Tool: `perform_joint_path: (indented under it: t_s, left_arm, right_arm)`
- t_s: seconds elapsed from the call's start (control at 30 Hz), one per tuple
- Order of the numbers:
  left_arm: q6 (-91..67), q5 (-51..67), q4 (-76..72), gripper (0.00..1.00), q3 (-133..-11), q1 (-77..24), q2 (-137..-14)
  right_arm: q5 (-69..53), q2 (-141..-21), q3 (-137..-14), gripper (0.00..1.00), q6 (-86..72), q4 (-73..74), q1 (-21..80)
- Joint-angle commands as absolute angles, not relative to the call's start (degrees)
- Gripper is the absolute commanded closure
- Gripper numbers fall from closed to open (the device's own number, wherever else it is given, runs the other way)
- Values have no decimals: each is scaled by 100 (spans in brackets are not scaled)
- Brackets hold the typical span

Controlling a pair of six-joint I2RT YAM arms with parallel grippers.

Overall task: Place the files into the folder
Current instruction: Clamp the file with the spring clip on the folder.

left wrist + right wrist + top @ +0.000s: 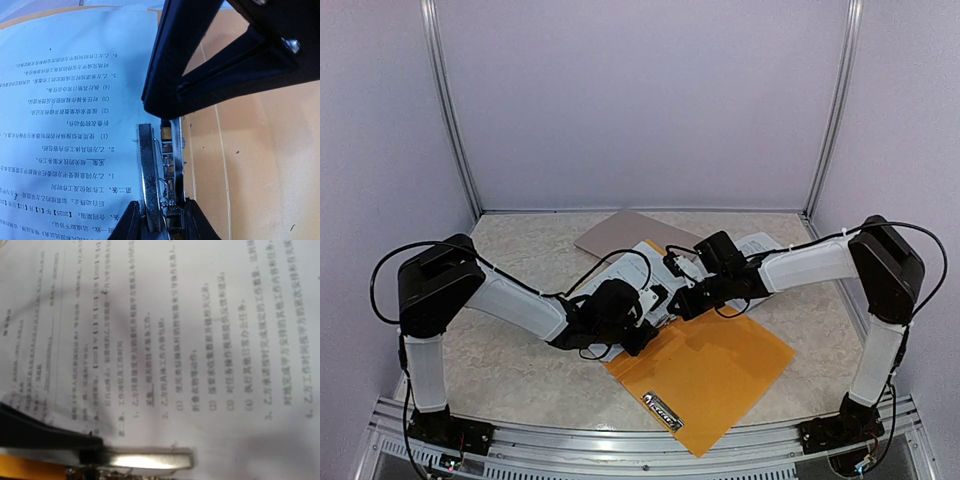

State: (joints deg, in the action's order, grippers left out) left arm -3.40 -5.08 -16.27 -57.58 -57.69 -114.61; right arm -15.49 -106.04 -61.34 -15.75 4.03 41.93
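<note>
The orange folder [715,365] lies flat at mid table and shows at the right of the left wrist view [260,165]. The files [655,262], white printed sheets, lie across its far corner; one sheet fills the right wrist view [190,340] and the left of the left wrist view [70,125]. My left gripper [645,318] is shut on the folder's metal spring clip [160,170], fingertips [125,225] on both sides of it. My right gripper [682,303] hovers just beyond the clip, its black tip [162,107] over the sheet's edge. Its fingers are hidden in its own view, where the clip bar [145,460] shows.
A grey-brown clipboard [620,232] lies at the back under the sheets. A small black-and-silver bar [662,410] sits on the folder's near edge. More printed sheets [760,243] lie under the right forearm. Grey walls close the back and sides.
</note>
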Motion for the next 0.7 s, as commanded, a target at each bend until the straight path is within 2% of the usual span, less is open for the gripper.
perform_joint_path:
  t_s: [0.0,0.27,0.67]
  left_arm:
    - [-264,-315,-1323,78,-5468,-5903,-11557]
    - [-245,-262,-1315,77,-5469,-5923,-11549]
    - [-264,-370,-1251,77,-5493,-5919,-11540]
  right_arm:
    - [-1843,-11059,-5951,100,-1515,368,3980]
    - [-2000,-11558,-5914,100,-1429,194,3759]
    - [-1885,-11542,-5456,100,-1442,83,3694]
